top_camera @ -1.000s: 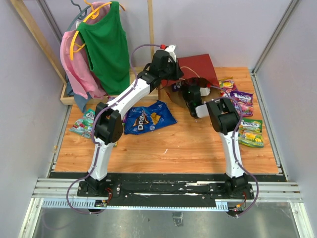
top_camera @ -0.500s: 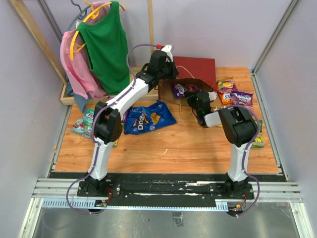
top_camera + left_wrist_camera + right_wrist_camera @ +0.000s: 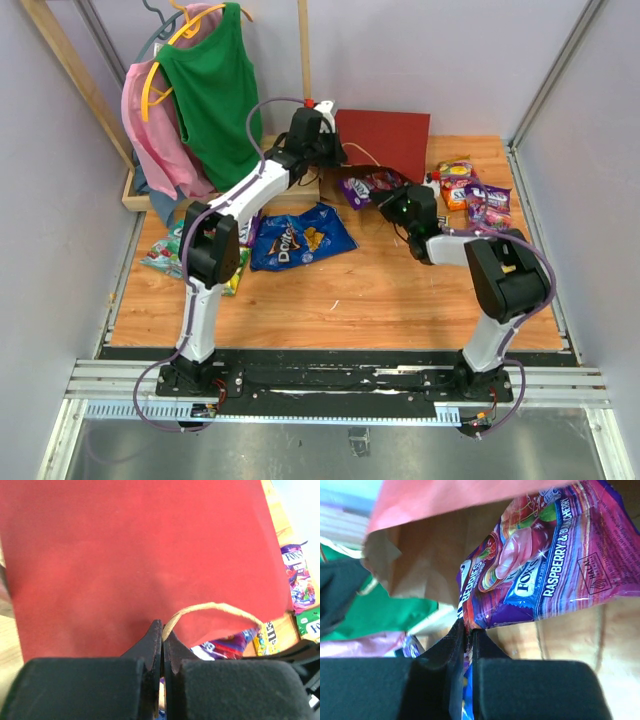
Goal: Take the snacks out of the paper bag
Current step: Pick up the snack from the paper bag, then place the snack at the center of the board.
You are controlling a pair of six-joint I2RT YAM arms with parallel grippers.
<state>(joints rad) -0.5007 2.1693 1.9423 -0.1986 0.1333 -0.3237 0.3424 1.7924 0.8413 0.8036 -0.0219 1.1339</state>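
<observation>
Wood table (image 3: pixel 330 300), lavender walls. The paper bag (image 3: pixel 385 140) lay flat at far centre, mouth facing near. My left gripper (image 3: pixel 162 630) was pinched tight on its lip where the cord handle (image 3: pixel 215 608) starts. My right gripper (image 3: pixel 468 630), the nearer one, was clamped on a corner of the purple candy bag (image 3: pixel 550 570). That packet ran from my fingers back into the mouth, so I judged the pull should go near-right. The bag's depths were hidden, so I could not tell if anything was left inside.
</observation>
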